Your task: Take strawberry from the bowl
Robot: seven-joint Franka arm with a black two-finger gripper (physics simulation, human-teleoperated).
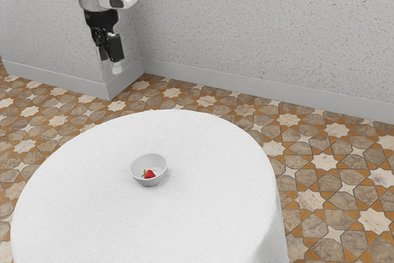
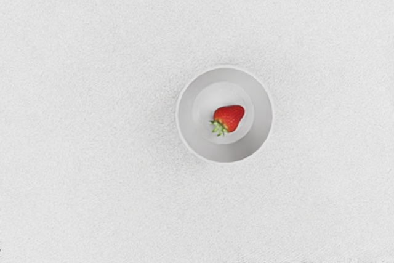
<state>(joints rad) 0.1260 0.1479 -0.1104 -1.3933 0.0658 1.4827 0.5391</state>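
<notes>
High above the table, toward the exterior view's upper left, my gripper [image 1: 110, 63] points downward and stands open, its two fingertips apart with nothing between them. A small white bowl [image 1: 157, 161] rests well below it on the tablecloth. Inside lies a red strawberry [image 1: 149, 175] with green leaves. From above, in the wrist view, the round bowl [image 2: 261, 115] surrounds the strawberry [image 2: 229, 117], which lies on its side on the bowl's floor, its leaves toward one side.
A round table [image 1: 203, 214] with a white cloth carries the bowl near its middle. Behind it stand a speckled wall [image 1: 258, 29] and a wall corner close to the arm. The patterned tile floor [image 1: 326, 183] surrounds the table.
</notes>
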